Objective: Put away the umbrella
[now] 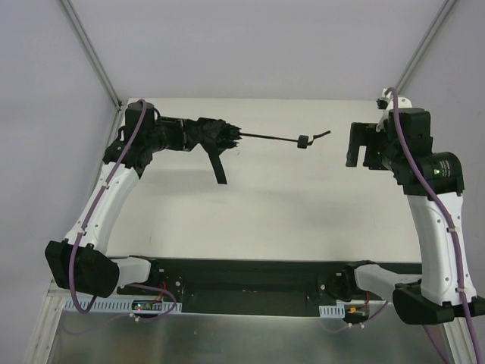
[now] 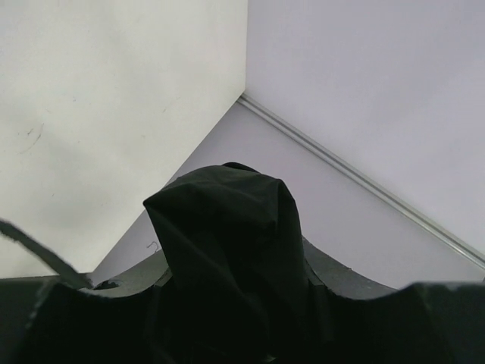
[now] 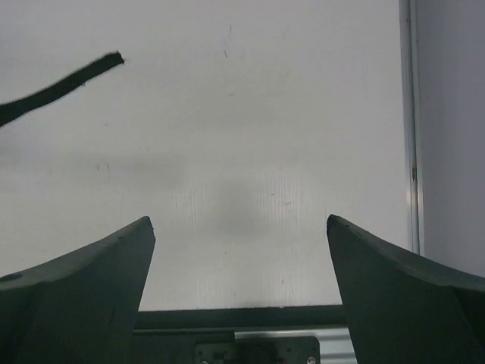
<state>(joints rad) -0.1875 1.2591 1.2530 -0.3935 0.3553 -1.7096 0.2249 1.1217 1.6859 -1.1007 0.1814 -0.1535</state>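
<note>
Start at your near edge: both bases sit there, and the left arm (image 1: 106, 189) and right arm (image 1: 436, 212) reach up and away over the white counter (image 1: 303, 227), which shows bare between them. Everything that matters is in the far band. The left jaws are clamped on the bundled black canopy (image 2: 227, 250) of the umbrella (image 1: 208, 135), at about 10 o'clock in the overhead view; the left wrist camera shows fabric bunched between the fingers and hiding what lies beyond it. A closure strap (image 1: 218, 168) dangles from the bundle toward 6 o'clock. The umbrella's long axis runs from 9 to 3 o'clock: the thin shaft (image 1: 265, 137) sticks out of the canopy toward 3 o'clock and ends in the small knob handle (image 1: 303, 142), with the wrist cord (image 1: 322, 135) trailing further the same way. All of it is held clear of the counter. The right jaws stand wide open and hold nothing, just past the cord, so the handle lies at 9 o'clock from them and they are the nearer pair to that end. In the right wrist view only the cord's tip (image 3: 68, 82) shows, at about 10 o'clock, so the handle probably sits off that centreline and you would need to line up before pushing the shaft in.
</note>
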